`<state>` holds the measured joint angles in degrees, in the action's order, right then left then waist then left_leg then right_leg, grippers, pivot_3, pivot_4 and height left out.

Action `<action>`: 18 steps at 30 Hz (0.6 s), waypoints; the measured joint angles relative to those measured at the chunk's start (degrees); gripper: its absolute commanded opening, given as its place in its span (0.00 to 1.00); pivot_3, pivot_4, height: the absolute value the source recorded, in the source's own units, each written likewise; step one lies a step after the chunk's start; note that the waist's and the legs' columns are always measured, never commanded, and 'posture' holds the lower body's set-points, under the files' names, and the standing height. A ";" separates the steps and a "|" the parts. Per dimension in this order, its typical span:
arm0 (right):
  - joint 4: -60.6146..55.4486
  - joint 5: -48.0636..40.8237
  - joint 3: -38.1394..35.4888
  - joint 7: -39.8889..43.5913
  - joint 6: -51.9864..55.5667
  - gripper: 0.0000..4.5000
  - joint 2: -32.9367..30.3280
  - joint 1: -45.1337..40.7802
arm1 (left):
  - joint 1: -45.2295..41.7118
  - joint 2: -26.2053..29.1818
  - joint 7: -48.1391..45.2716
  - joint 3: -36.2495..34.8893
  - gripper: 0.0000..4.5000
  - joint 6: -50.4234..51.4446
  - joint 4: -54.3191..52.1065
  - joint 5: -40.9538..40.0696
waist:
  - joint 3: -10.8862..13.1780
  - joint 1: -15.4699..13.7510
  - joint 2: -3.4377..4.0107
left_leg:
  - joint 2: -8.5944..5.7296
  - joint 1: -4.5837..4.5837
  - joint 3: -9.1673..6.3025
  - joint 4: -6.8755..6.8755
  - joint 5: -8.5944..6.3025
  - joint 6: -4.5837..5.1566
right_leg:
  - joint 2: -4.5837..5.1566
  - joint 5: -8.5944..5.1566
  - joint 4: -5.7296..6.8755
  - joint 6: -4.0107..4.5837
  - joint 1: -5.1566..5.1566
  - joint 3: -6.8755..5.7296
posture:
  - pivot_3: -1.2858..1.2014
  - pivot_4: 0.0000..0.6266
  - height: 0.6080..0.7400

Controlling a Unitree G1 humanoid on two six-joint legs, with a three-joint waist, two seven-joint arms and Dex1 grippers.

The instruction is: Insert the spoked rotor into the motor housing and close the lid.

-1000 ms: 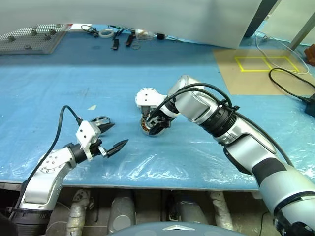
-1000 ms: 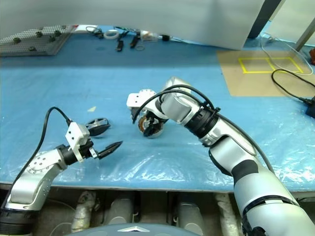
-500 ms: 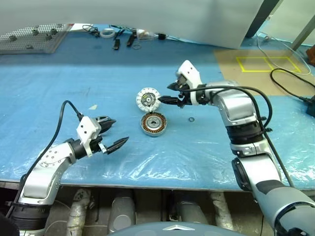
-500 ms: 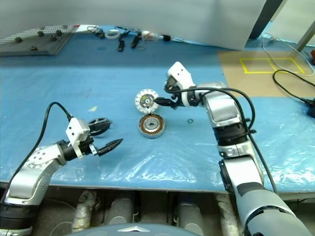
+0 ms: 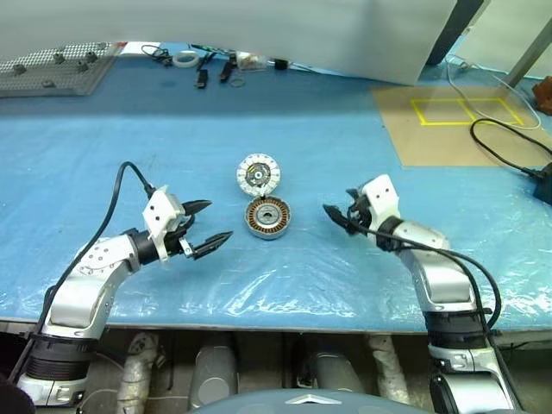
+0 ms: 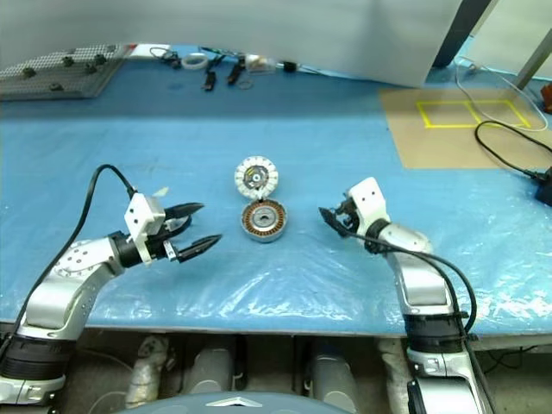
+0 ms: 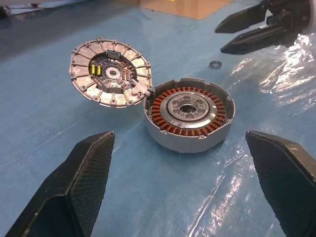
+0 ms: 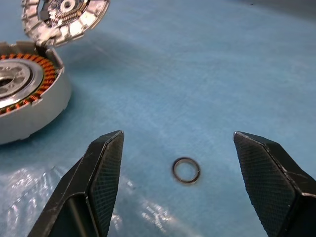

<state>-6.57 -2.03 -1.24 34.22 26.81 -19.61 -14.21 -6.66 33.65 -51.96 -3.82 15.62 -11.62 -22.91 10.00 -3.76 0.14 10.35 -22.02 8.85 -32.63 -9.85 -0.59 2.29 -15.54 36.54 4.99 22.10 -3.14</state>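
The motor housing (image 5: 268, 217) sits open in the middle of the blue sheet, its copper windings and silver hub (image 7: 187, 109) showing. The lid (image 5: 258, 174) lies just behind it, segmented face up, its edge against the housing's rim. My left gripper (image 5: 220, 220) hovers open to the left of the housing, pointing at it. My right gripper (image 5: 331, 213) is open to the right of the housing, low over a small dark ring (image 8: 186, 170) on the sheet. Neither gripper holds anything.
Tools and a tape roll (image 5: 185, 59) lie along the back edge, with a perforated grey tray (image 5: 52, 69) at the back left. A brown board with a yellow square (image 5: 466, 112) and a black cable (image 5: 509, 147) are at the back right.
My right arm swung away from the housing and lid, to the right and down toward the sheet. The lid now lies uncovered behind the housing. My left gripper edged slightly up and forward.
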 measured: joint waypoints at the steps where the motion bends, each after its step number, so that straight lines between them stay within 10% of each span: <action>1: 0.31 0.15 0.79 -0.41 -0.99 0.83 0.14 0.30 | 0.00 0.00 -0.27 0.00 1.00 0.00 0.07 0.00 | 0.00 -0.02 0.00 | 0.00 0.00 0.00 0.00 0.00 0.00 | 0.00 0.00 0.00 0.00 -0.01 0.00 | 0.52 0.24 1.00; 18: 11.70 -0.95 1.20 -5.60 -8.02 0.83 1.54 -0.64 | -1.20 1.08 -0.97 -0.04 1.00 0.14 1.17 0.14 | 0.00 -0.18 0.00 | -0.03 0.01 -0.01 -0.01 0.00 0.02 | 0.03 0.00 -0.04 0.00 -0.06 0.00 | 0.52 0.24 1.00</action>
<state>5.13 -2.97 -0.04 28.63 18.79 -18.07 -14.84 -7.86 34.73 -52.93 -3.85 15.76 -10.44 -22.77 10.00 -3.93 0.14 10.32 -22.01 8.85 -32.64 -9.86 -0.57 2.33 -15.54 36.49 5.00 22.04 -3.14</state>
